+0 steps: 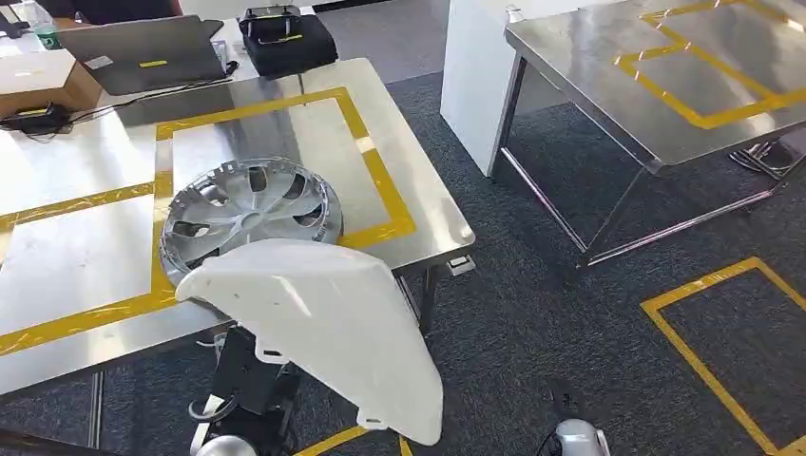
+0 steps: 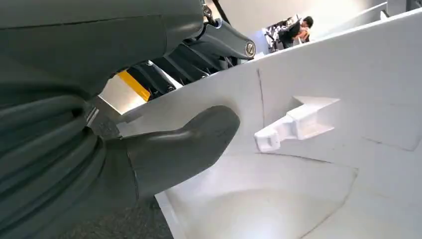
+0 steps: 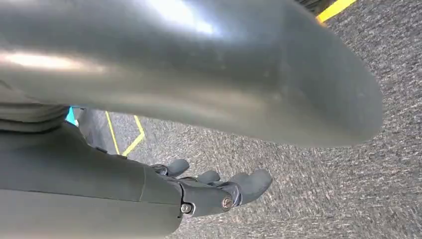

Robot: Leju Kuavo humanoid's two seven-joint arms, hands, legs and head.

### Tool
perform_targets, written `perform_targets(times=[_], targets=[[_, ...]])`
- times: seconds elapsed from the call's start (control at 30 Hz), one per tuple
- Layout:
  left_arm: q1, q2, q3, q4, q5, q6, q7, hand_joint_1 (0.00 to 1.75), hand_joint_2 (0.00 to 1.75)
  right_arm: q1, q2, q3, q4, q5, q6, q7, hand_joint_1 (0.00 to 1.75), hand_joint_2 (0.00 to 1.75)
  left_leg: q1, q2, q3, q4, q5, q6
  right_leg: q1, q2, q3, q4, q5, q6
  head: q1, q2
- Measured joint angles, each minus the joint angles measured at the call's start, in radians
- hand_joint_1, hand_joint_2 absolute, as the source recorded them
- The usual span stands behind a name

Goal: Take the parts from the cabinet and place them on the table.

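white part: large curved white plastic panel [image 1: 323, 323], nearest the head camera, carried low at 6 o'clock, its upper tip overlapping the near edge of the surface [image 1: 86, 256].
left hand: left hand [image 2: 164, 149] clamped on the white part, thick thumb pressed flat on its inner face just beside a moulded clip tab [image 2: 298, 122]; dark fingers on the other side.
right hand: right hand [image 3: 219, 191] hangs over the grey carpet, fingers apart, holding nothing.
step: judged as carrying the part to the surface, release not yet done.
how to do it well: bring it further over the surface toward 12 o'clock, lower it flat inside the yellow tape box [image 1: 285, 104]; keep off the silver wheel cover [image 1: 249, 214] lying at 11 o'clock of the part, or the panel may rock on it or slip off the edge.
axis: long axis runs about 10 to 4 o'clock in the head view.
pointing: pointed end toward 10 o'clock over the surface edge, blunt tabbed end toward 4–5 o'clock over the floor; convex side up.
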Motion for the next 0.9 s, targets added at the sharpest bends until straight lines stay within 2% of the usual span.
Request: perform_targets(times=[0.47, 0.9], targets=[[-0.003, -0.001, 0.0, 0.008, 0.0, -0.003, -0.01, 1.75, 1.75, 0.0, 0.0, -0.007, 0.0, 0.0, 0.0, 0.0, 0.0, 0.0, 0.0, 0.0, 0.0, 0.0, 0.0, 0.0, 0.0, 0.0, 0.0, 0.0, 0.0, 0.0, 0.0, 0.0], [-0.001, -0.026, -0.003, 0.008, -0.002, -0.017, -0.013, 1.75, 1.75, 0.0, 0.001, -0.027, 0.0, -0.01, -0.013, 0.0, 0.0, 0.0, 0.0, 0.0, 0.0, 0.0, 0.0, 0.0, 0.0, 0.0, 0.0, 0.0, 0.0, 0.0, 0.0, 0.0]])
